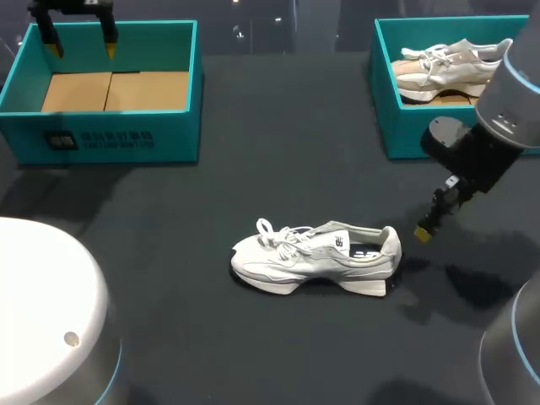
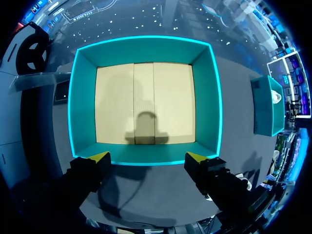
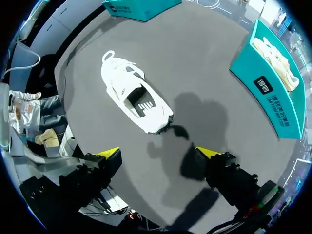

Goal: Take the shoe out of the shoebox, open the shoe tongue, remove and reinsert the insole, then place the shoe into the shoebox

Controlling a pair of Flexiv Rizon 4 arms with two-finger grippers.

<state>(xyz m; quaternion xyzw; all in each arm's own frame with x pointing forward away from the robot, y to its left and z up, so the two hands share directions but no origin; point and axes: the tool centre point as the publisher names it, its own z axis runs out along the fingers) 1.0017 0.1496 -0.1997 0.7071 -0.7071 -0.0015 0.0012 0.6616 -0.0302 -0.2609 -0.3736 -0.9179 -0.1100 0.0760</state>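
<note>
- white shoe [image 1: 312, 256]: upright on its sole on the dark surface [image 1: 253, 126], out in the open between the two boxes.
- left fingers [image 2: 100, 157]: spread, gripping nothing, above the near wall of the left shoebox [image 1: 101, 135].
- right fingers [image 3: 111, 156]: spread, gripping nothing, hovering just off the white shoe's heel.
- right shoebox [image 1: 392, 126]: holds a second pale shoe [image 1: 447, 63].
</note>
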